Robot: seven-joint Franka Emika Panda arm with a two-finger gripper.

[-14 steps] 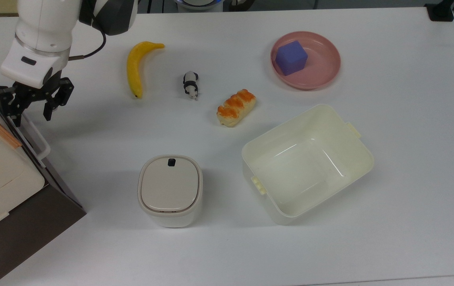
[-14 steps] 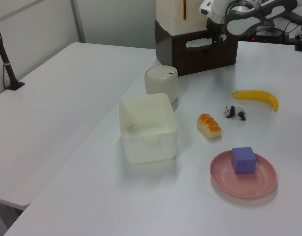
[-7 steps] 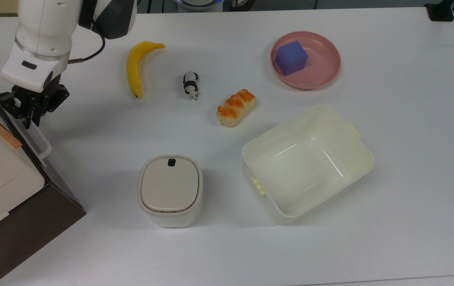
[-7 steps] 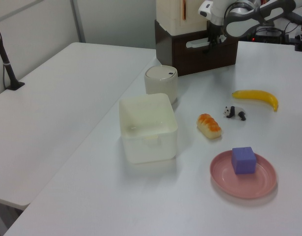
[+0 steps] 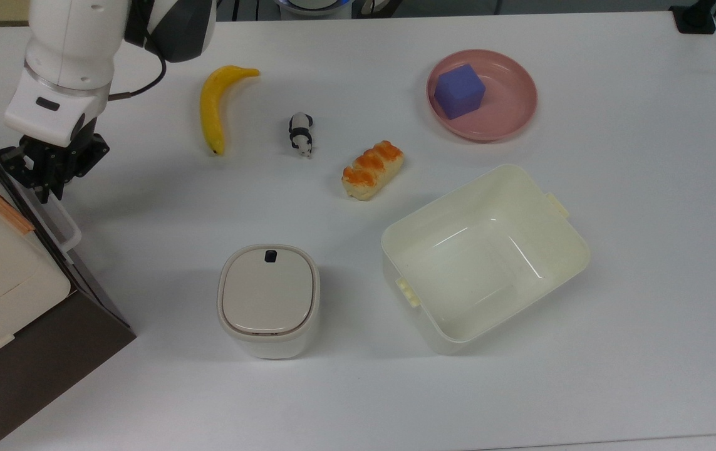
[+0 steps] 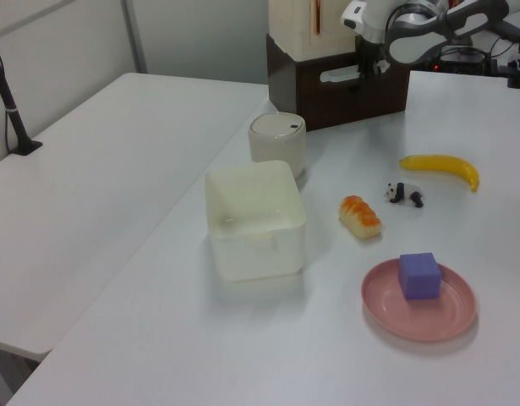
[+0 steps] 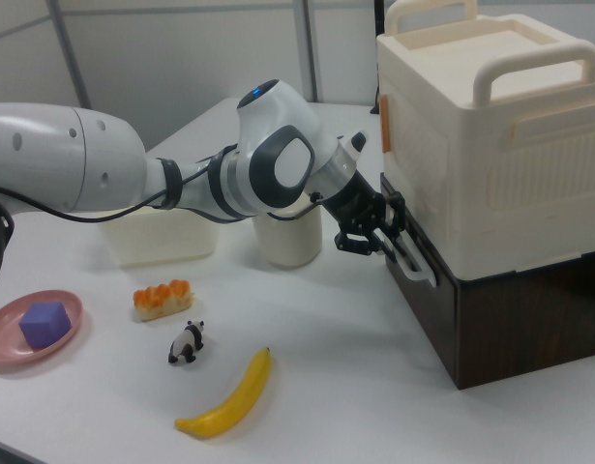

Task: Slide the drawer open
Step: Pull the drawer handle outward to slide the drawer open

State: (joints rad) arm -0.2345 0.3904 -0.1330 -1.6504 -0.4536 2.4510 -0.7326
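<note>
The fingers (image 5: 41,181) are closed on the white bar handle (image 7: 410,263) of the drawer (image 7: 428,302), near the handle's end. The drawer sits directly behind the fingers, under a cream lidded box (image 7: 490,126), and looks shut, so the grasp seems done and the pull is left. One second ago the fingers were spread open; within the last half second they closed, while the arm stayed almost still.

White glossy arm (image 7: 65,159) showing rounded links with dark grey joint caps, a small blue light glowing on the cap above the pincer. A black cable (image 5: 145,78) is looping out behind the white wrist flange, which is carrying a dark oval slot. Pincer (image 5: 51,178) is black, angular, with visible linkages.
</note>
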